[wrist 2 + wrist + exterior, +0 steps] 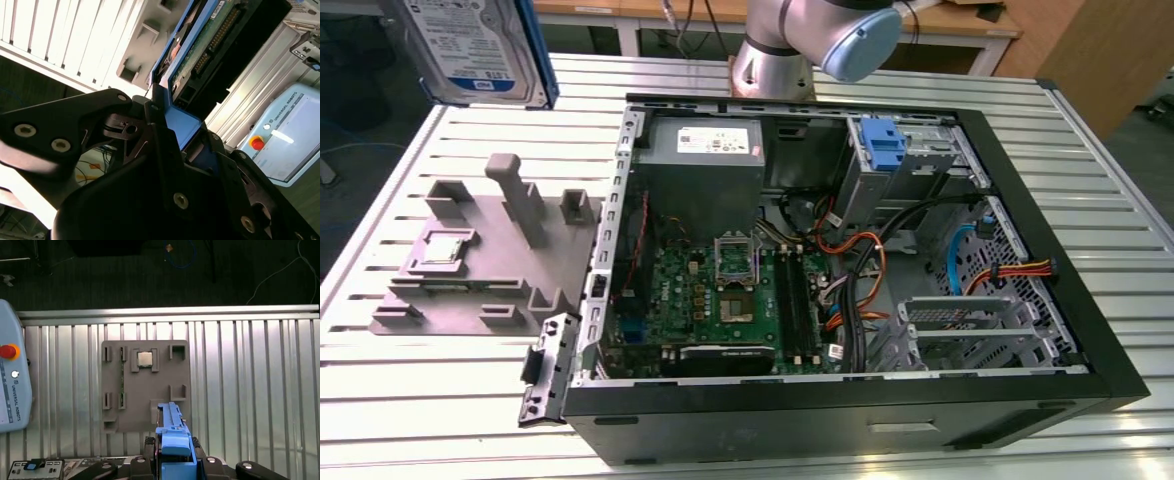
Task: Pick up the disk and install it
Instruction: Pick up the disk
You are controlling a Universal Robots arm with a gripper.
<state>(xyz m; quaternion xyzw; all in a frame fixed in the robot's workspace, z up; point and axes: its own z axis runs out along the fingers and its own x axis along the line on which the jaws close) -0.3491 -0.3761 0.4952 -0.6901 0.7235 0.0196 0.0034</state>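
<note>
Disk (464,45) is up in the air at the exterior view's top left, well apart from the open black case (854,420). Gripper (182,127) jaws are clamped on its smooth blue plastic carrier (green circuit board side up in the second wrist view). A grey blocky slotted fixture (145,390) lies on the ribbed metal table (440,410) beneath.

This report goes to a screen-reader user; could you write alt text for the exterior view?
The disk, silver in a blue carrier, hangs high at the exterior view's left, above a gray fixture on a slatted metal table. Beside the fixture lies an open computer case with its motherboard exposed.
</note>
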